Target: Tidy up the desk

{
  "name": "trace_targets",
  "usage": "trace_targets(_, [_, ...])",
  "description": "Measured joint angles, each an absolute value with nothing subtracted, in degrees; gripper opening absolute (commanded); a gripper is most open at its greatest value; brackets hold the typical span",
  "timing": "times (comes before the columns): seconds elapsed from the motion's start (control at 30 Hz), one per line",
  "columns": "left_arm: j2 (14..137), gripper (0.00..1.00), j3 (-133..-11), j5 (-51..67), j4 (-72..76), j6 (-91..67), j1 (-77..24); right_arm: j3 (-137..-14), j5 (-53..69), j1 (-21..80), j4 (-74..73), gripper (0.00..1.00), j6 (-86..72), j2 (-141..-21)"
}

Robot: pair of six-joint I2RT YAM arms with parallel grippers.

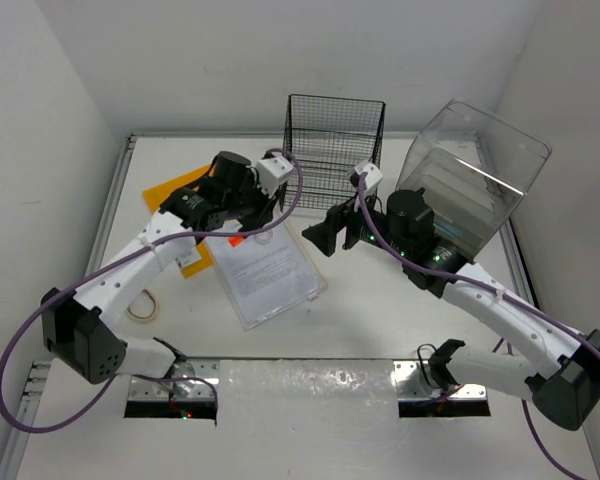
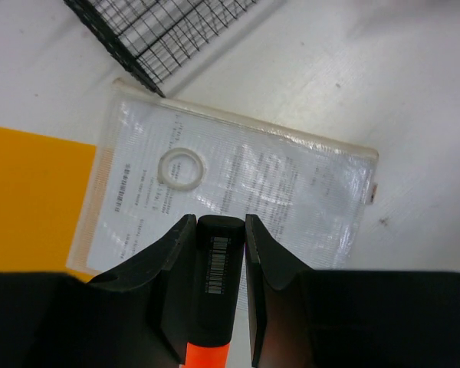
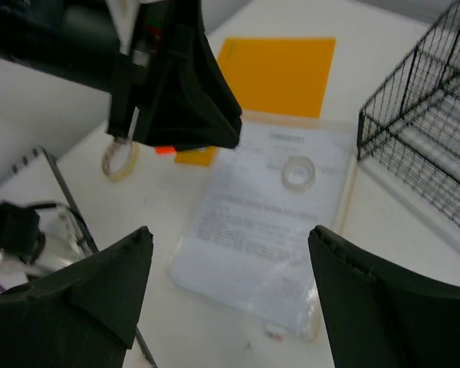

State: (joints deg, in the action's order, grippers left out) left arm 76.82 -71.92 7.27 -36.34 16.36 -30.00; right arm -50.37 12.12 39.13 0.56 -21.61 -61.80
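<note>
Your left tool (image 2: 218,230) is clamped on a marker (image 2: 219,264) with a black barcoded cap and an orange barrel, held over the clear document sleeve (image 2: 238,184) at mid-bench. Your right tool (image 3: 230,253) hangs beside it, jaws wide apart and empty. 1 tape ring (image 2: 184,169) sits on the sleeve, an orange sheet (image 2: 31,199) lies against it toward the far left corner, and the wire rack (image 1: 332,140) and clear box (image 1: 475,180) stand along the far edge of the bench (image 1: 370,310). You appear to be carrying the marker, early in the tidy-up. Next it needs a home, probably the rack, so clear its rim before letting go.
</note>
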Motion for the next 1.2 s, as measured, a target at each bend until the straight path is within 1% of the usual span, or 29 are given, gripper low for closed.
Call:
trace_targets(0.2, [81.4,0.0,-82.9,-1.6,-37.2,7.4,-29.9,-45.7,10.8,39.4,14.8,0.73,-27.7,-63.7])
trace_targets(0.33, [81.6,0.0,-86.2,-4.9,-36.0,0.7,-29.8,-45.6,10.5,41.4,26.7,0.72,-31.6,-72.2])
trace_targets(0.47, [81.7,0.0,-87.0,-5.3,-35.8,-4.4,-29.8,-46.3,10.5,43.6,34.1,0.73,-33.6,-80.2])
trace_targets(0.73, [81.7,0.0,-87.0,-4.8,-35.4,-8.9,-29.8,-51.8,9.0,44.1,41.5,0.73,-35.4,-87.1])
trace_targets(0.97, [81.4,0.0,-87.0,-3.9,-34.8,-10.1,-29.8,-57.8,6.2,44.1,43.4,0.71,-36.7,-93.8])
trace_targets(1.0, [81.2,0.0,-87.0,-3.9,-34.5,-10.3,-29.8,-58.5,6.2,44.1,43.2,0.68,-36.8,-94.7])
trace_targets(1.1, [80.5,0.0,-87.0,-3.7,-33.9,-10.7,-29.8,-60.5,5.8,44.1,42.8,0.51,-37.2,-97.0])
trace_targets(1.13, [80.2,0.0,-87.0,-3.7,-33.8,-10.8,-29.8,-60.6,5.6,44.1,42.8,0.38,-37.3,-97.3])
trace_targets(1.2, [79.5,0.0,-86.8,-3.3,-33.3,-10.8,-29.8,-60.6,5.1,44.1,42.7,0.22,-37.5,-97.4])
